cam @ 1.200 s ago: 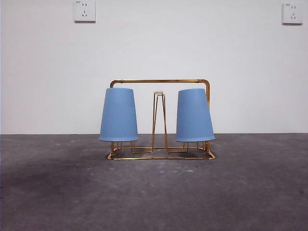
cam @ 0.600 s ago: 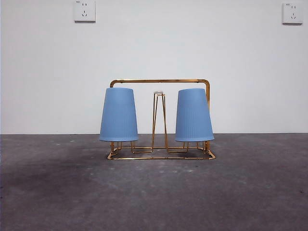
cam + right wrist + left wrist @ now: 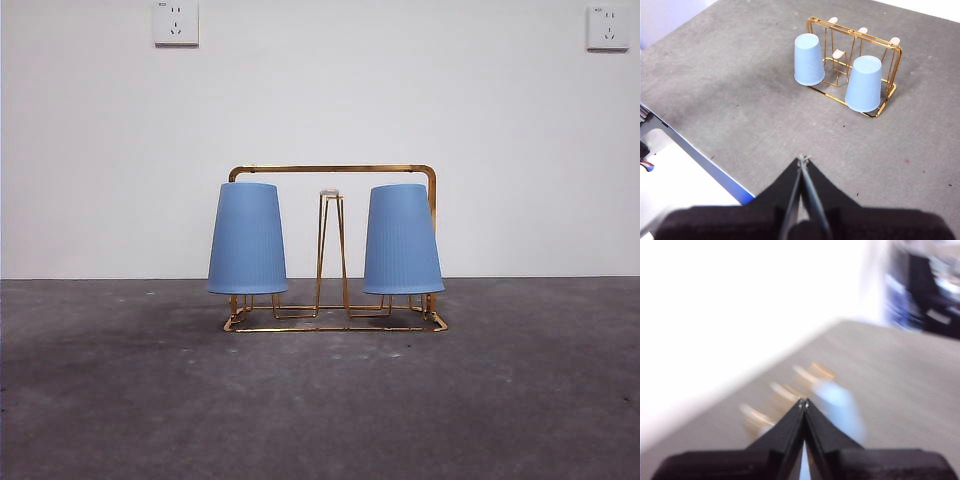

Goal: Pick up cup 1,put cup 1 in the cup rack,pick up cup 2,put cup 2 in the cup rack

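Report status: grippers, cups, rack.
Left gripper and right gripper shut, empty, clear of rack. Two blue plastic cups inverted on gold wire cup rack. Nothing obstructing.

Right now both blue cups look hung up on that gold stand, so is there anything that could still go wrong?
A little, perhaps. The right cup hangs slightly tilted on the cup rack, so a bump might tip it off its peg. The left cup overhangs the rack's end, where a passing arm could clip it. The rack is thin wire and looks light, so a knock might shift it. Both the left gripper and right gripper are shut and away from it.
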`<state>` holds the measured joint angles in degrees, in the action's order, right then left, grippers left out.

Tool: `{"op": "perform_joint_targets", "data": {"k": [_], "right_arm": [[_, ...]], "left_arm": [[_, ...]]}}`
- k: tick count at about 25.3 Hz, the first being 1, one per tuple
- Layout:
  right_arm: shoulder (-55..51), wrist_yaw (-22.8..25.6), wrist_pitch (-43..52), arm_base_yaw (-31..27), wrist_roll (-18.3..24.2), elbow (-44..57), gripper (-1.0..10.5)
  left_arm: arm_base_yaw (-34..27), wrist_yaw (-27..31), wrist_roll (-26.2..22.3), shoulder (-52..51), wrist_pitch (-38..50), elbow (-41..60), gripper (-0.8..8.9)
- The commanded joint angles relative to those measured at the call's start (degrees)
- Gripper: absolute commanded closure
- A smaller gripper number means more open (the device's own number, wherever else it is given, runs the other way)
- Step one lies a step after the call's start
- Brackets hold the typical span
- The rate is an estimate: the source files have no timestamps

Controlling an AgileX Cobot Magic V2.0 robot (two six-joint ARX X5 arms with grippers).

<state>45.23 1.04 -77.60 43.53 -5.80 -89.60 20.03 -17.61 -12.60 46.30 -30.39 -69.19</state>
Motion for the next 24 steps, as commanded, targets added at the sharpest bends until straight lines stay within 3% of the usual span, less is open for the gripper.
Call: {"op": "perform_joint_targets", "data": {"k": [1,4,6,13,24], "right_arm": [[0.0,0.1,-1.4,0.0,-0.5,0.4,9.5],[0.0,0.1,-1.4,0.0,-0.5,0.4,9.5],[0.0,0.1,-1.4,0.0,-0.5,0.4,9.5],[0.0,0.1,-1.4,0.0,-0.5,0.4,9.5],[0.0,0.1,-1.4,0.0,-0.5,0.4,9.5]], "left_arm": [[-6.6,-0.5,-4.4,-4.2,7.3,5.6,8.17],[-14.5,-0.2,-4.4,-11.1,16.2,17.1,8.17],[-18.1,3.6,-4.4,-15.9,19.4,25.9,8.17],[-20.4,12.2,-3.6,-33.7,22.8,53.7,8.17],[-20.5,14.9,4.0,-46.1,22.7,68.2,8.17]]}}
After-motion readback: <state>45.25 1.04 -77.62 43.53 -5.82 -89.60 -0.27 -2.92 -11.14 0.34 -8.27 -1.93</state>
